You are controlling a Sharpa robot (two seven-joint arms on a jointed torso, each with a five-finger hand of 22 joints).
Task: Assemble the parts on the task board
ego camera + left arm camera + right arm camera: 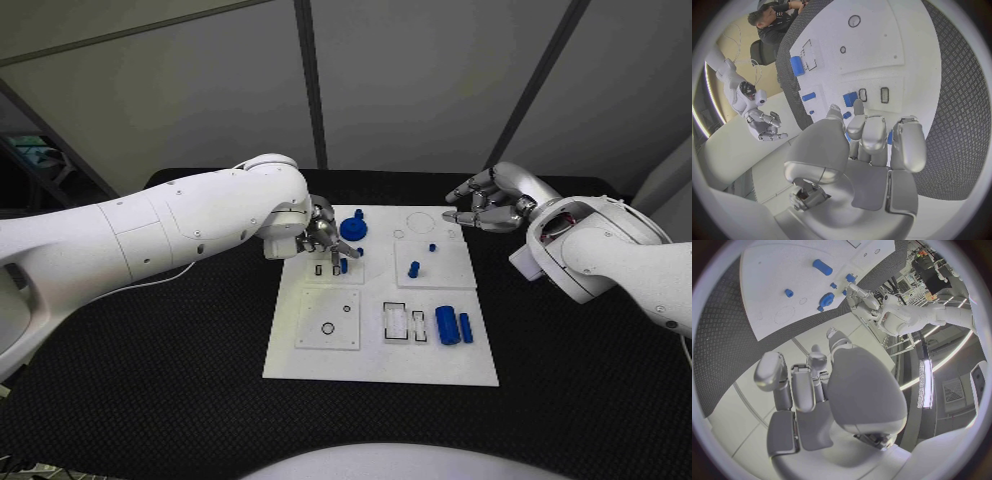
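The left hand (326, 233) is down over the upper-left part of the flat white plastic task board (378, 368), just left of centre in the head view, fingers pointing down onto the board. There is a small blue piece (343, 265) right at its fingertips, beside a narrow dark-rimmed slot. Whether the fingers actually pinch that piece I cannot tell; in the left wrist view the silver fingers (873, 134) sit close together over the board with blue showing just past them. Just off the hand's right side is a round blue knob-like part (352, 229). Over at the upper right of the frame, the right hand (488, 207) hovers off the board's far corner above the black textured tabletop (144, 370), fingers curled loosely inward and holding nothing. Further parts wait: a short blue peg (414, 269) standing mid-board, a tiny blue stud (431, 244) above it, and a fat blue cylinder (447, 325) with a slimmer blue rod (466, 327) near the lower right. So this looks like an insertion under way, the left hand seating a small piece into the upper-left slots. The next move calls for lining the piece square with its slot and pressing straight down, without nudging the knob alongside.
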